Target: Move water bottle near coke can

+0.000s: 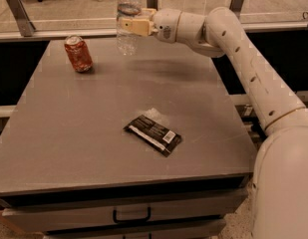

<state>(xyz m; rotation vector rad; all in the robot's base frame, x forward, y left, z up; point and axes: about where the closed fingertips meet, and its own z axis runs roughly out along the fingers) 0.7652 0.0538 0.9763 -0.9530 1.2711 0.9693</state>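
Coke can (77, 54) stands near the far-left corner of the counter (83, 123). To its right along the far edge, the water bottle (127, 43) is upright, clamped at mid-height in my tool (129, 26). The can lies leftward of my tool, near but apart.

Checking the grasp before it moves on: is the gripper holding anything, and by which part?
Yes: the gripper, right of the coke can, is shut on the water bottle, clamping its body around the middle.
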